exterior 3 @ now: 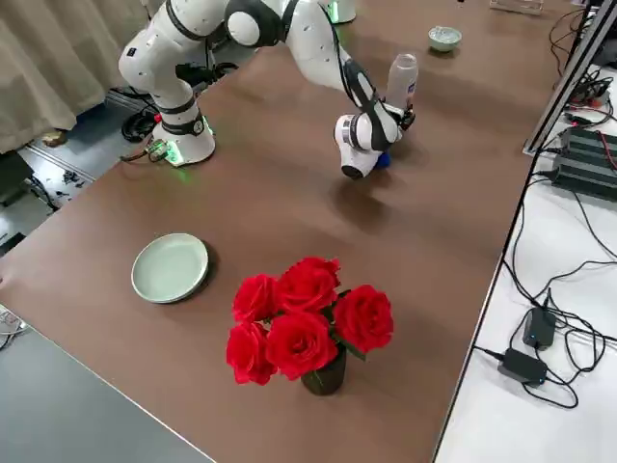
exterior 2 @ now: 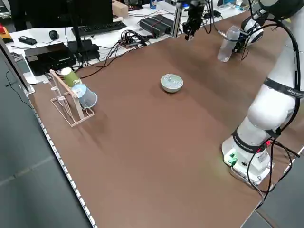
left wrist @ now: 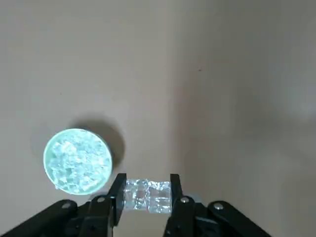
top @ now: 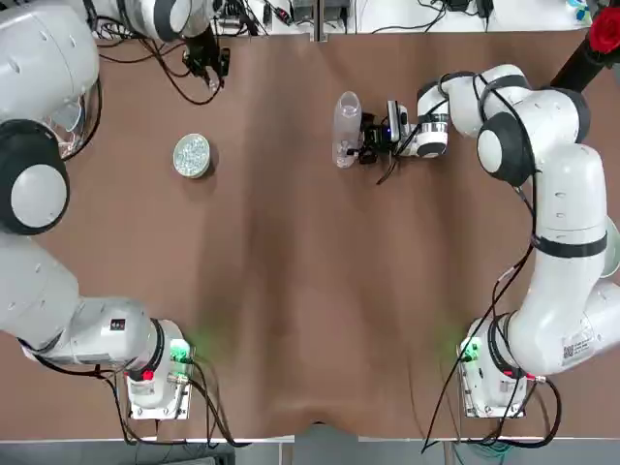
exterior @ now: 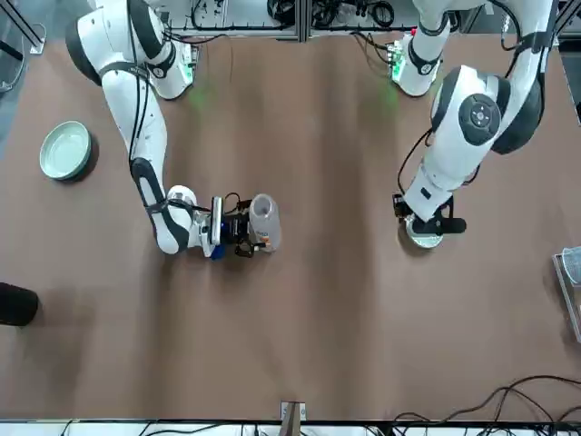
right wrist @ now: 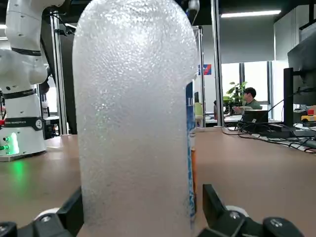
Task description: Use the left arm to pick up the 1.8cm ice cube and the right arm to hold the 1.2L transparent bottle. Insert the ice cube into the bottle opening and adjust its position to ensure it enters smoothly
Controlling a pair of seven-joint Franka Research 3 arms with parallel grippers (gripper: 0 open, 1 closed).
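The ice cube (left wrist: 148, 196) is a clear glassy block pinched between my left gripper's (left wrist: 147, 185) fingers, so that gripper is shut on it. My left gripper (top: 206, 66) hangs high over the table's far left part, beyond the round dish of clear pieces (top: 192, 155). The transparent bottle (top: 346, 128) stands upright at the far middle with its opening (top: 349, 100) facing up. From the right, my right gripper (top: 372, 138) is shut on the bottle low down, one finger on each side of it (right wrist: 136, 123).
A small blue cap (exterior 3: 383, 160) lies under the right wrist. A pale green plate (exterior: 65, 150) sits near the right arm's base side. A vase of red roses (exterior 3: 308, 323) and a cup rack (exterior 2: 71, 97) stand at the table's edges. Cables lie beyond the far edge.
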